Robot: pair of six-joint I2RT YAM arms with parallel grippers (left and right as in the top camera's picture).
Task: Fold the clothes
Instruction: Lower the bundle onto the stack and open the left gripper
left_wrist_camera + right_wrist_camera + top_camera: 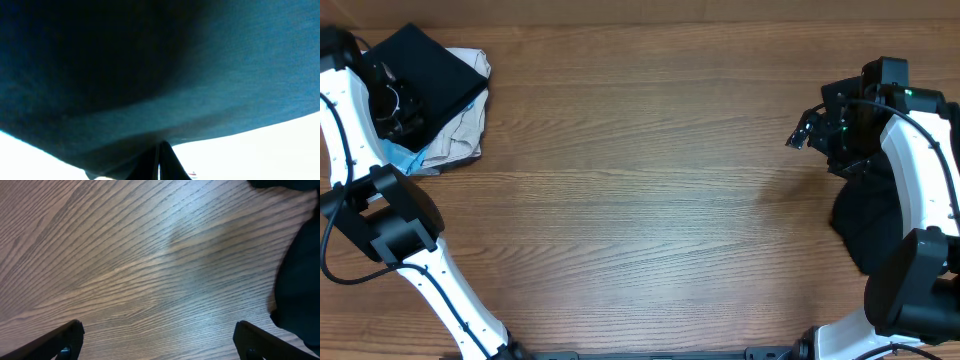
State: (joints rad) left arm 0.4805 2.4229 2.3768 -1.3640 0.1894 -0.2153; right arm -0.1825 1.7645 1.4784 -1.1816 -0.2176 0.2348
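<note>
Black folded garment (425, 70) against closed left pincer (161, 160) | right pincer (160, 341) open, dark pile (868, 215) beside

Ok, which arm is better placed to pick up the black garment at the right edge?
Right. Its end effector is open, with the black garment beside it. The left end effector is shut, across the table at the folded pile.

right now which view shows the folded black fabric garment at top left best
Overhead: the folded black garment shows in part, a square lying on crumpled pale cloths. The left wrist view is filled by dark fabric, probably it, with no outline. The right wrist view shows none of it.
</note>
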